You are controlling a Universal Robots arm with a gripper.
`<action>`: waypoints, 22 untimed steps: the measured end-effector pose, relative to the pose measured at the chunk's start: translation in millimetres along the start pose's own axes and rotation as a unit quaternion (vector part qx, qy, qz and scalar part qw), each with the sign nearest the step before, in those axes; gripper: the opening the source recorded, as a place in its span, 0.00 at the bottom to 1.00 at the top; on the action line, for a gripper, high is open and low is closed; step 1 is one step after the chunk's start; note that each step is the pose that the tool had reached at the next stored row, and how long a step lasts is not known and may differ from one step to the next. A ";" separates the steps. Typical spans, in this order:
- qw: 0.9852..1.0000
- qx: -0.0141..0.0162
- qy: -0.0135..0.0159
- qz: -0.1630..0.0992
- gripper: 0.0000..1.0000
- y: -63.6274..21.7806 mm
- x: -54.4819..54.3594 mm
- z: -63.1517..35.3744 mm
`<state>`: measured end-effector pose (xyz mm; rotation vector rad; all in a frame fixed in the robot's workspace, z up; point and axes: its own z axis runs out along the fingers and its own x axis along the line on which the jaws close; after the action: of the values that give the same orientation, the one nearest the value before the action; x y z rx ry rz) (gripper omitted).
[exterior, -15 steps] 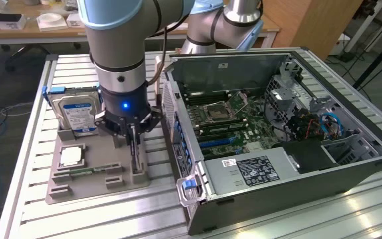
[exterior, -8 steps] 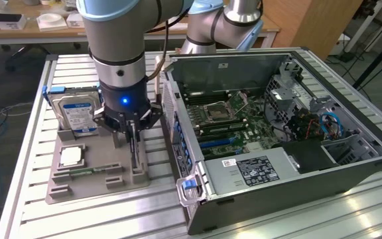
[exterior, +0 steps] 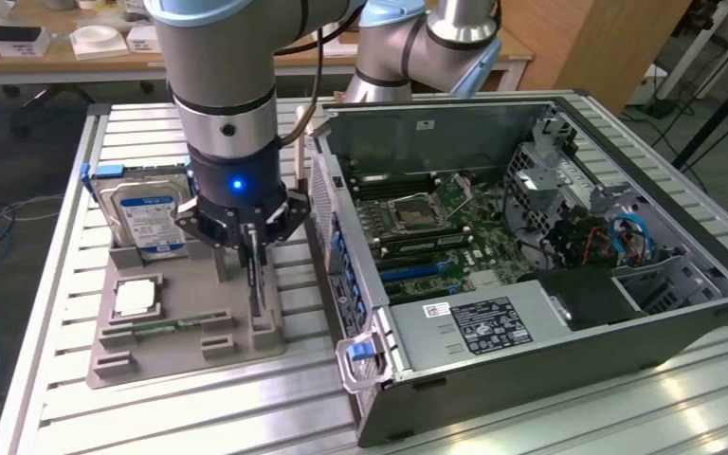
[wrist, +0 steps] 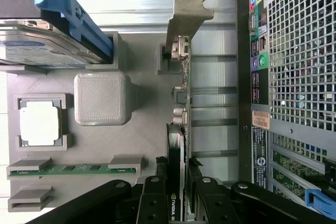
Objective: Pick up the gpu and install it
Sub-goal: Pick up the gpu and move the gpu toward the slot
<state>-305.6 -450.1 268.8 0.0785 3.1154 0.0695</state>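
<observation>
Over holder (exterior: pixel 162 355) just beside case (exterior: pixel 529 389), clamped with gripper (exterior: pixel 253 248) on top edge of gpu (exterior: pixel 255 284), seated upright on edge there, not yet lifted; judged light, stiff, fragile, so best held mid-edge on bare board, clear of bracket (wrist: pixel 186 11).

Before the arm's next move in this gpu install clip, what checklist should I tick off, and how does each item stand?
1. gpu on edge in the grey holder: ok.
2. gripper centred on the gpu, fingers against both its faces: ok.
3. gpu lifted clear of the grey holder: not ok, it sits in its slot.
4. computer case open, motherboard exposed: ok.
5. Free expansion slot on the motherboard: cannot tell.
</observation>
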 end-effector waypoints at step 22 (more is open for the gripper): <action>1.000 -0.001 0.000 0.000 0.26 0.5 -0.3 -12.2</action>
<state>-305.6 -450.1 281.0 0.0785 3.1153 0.0740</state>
